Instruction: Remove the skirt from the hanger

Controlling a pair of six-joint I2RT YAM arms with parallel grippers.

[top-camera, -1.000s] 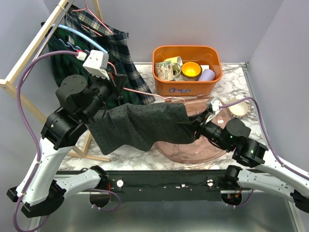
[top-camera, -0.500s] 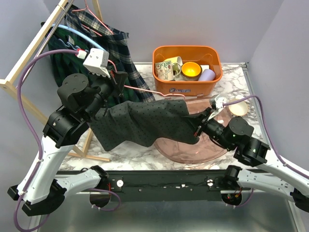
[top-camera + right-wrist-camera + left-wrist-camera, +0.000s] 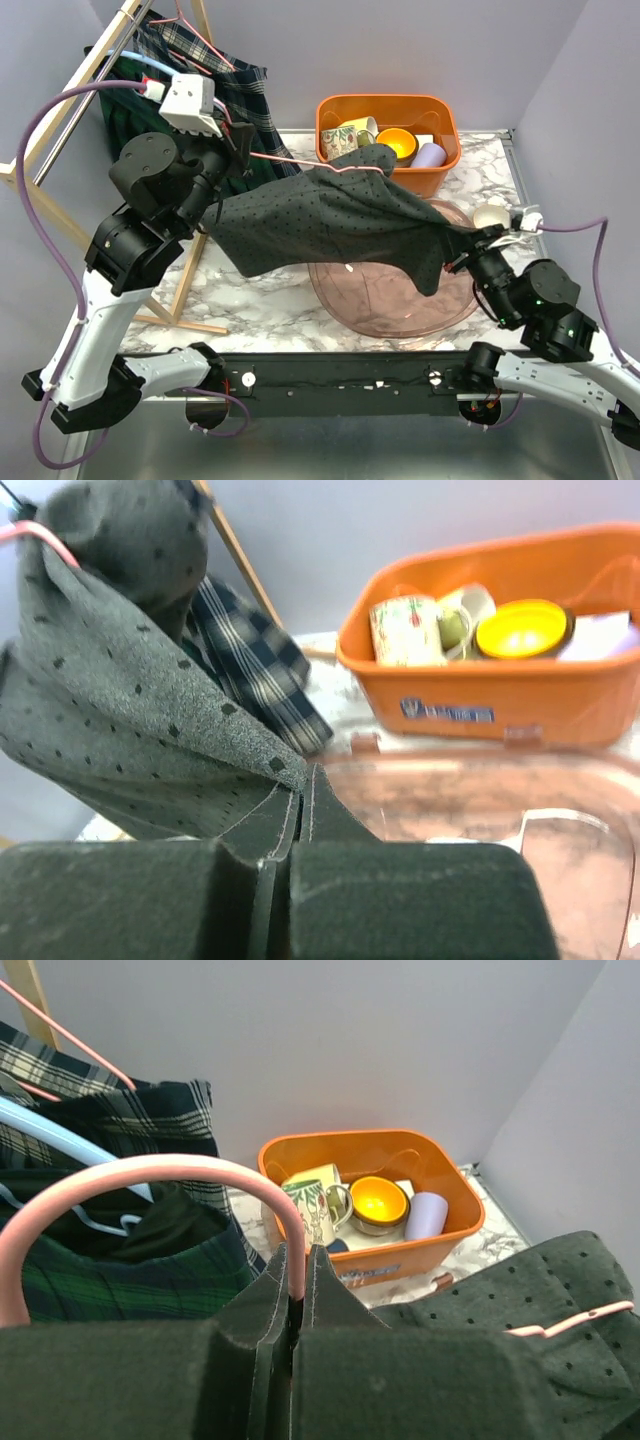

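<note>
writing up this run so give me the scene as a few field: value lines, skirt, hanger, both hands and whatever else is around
left hand: shut on the hook of the pink hanger
right hand: shut on an edge of the dark dotted skirt
skirt state: still on the hanger, stretched between both hands above the table
tray: pink tray under the skirt
bin: orange bin holding mugs and a yellow bowl
rack: wooden rack with plaid clothes

We're looking at a robot lab's test cell here, with plain grey walls (image 3: 400, 50) boxing in a marble-print table (image 3: 250, 305), a wooden clothes rack (image 3: 75, 85) at its left and an orange bin (image 3: 435, 170) of cups (image 3: 345, 140).
</note>
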